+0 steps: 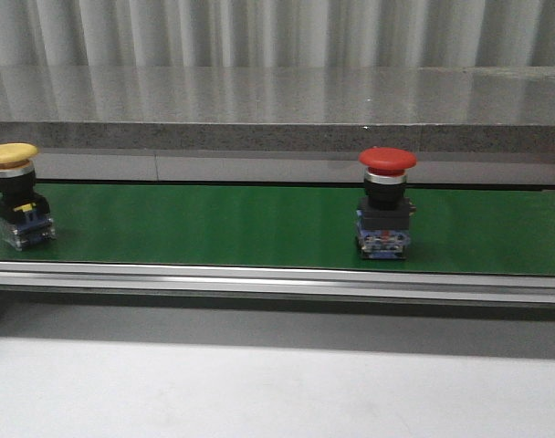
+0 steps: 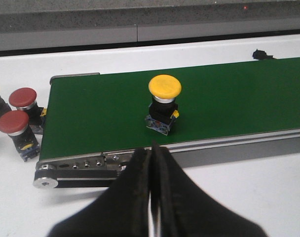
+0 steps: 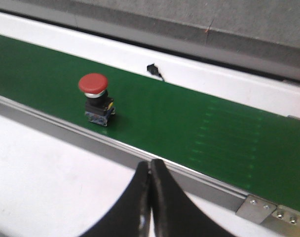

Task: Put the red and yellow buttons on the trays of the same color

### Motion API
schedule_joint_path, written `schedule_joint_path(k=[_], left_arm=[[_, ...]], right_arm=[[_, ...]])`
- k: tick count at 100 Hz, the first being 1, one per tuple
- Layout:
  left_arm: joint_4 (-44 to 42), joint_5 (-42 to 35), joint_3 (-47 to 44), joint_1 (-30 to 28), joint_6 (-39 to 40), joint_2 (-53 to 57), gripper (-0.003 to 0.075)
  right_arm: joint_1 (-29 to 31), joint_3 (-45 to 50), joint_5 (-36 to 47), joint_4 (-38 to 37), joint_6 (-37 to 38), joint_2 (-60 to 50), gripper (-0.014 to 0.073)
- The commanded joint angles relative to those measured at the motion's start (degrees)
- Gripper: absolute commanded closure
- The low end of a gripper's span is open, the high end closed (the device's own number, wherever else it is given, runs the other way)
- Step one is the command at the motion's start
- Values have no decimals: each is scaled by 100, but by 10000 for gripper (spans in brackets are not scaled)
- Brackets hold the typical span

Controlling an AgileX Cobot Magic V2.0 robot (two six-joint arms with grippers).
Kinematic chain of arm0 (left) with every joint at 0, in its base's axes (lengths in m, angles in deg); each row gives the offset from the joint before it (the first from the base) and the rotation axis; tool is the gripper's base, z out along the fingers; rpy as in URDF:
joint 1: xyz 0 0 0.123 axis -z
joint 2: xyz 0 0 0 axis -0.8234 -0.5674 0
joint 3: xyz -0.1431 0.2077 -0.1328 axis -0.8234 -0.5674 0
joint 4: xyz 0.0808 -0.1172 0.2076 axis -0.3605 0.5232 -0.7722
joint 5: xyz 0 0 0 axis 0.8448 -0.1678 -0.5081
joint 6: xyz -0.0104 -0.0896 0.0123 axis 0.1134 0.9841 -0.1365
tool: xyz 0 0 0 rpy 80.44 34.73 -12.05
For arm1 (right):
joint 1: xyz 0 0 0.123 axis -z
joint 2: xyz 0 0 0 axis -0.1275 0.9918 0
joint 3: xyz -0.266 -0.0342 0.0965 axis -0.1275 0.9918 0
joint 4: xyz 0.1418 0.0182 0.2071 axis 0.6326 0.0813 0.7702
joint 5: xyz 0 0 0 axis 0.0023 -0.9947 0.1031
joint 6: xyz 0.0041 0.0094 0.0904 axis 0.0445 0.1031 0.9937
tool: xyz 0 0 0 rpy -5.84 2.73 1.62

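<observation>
Yellow button [image 1: 15,196] stands upright at the nine o'clock end of the green conveyor belt [image 1: 214,226] in the front view, with the red button [image 1: 385,203] upright well apart toward three o'clock. Left end effector [image 2: 152,154] hovers off the belt's near rail, fingers pressed together, holding nothing. Right end effector [image 3: 150,168] likewise, pinched closed and empty. Two spare red buttons [image 2: 19,121] sit on the white table [image 2: 248,192] beside the belt's end.
</observation>
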Motion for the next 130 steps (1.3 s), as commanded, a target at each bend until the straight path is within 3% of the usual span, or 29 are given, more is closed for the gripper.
schedule_joint_path(k=[1,21,28,69,100,107,119,130], left_arm=[[56,-448,141,48,-14,37,741],[45,-437,141,48,-14,37,741],[45,-447,141,48,-14,37,741],[45,-447,141,48,-14,37,741],[45,-447,141,48,-14,37,741],[45,-447,141,48,-14,37,741],[45,-447,141,48,-14,37,741],[45,-447,141,48,-14,37,741]], right_arm=[[-81,-388,175,19,-39,684,502],[-134,-956,13,251,-39,2196,11],[-134,-1208,-98,353,-39,2658,-76],[-134,-2598,-974,642,-148,4983,-42],[-124,-2974,-739,546,-310,6154,-30],[-124,-2974,-594,450,-335,6313,50],[-117,-2974,-450,428,-335,6443,283],[-117,-2974,-359,411,-335,6437,379]])
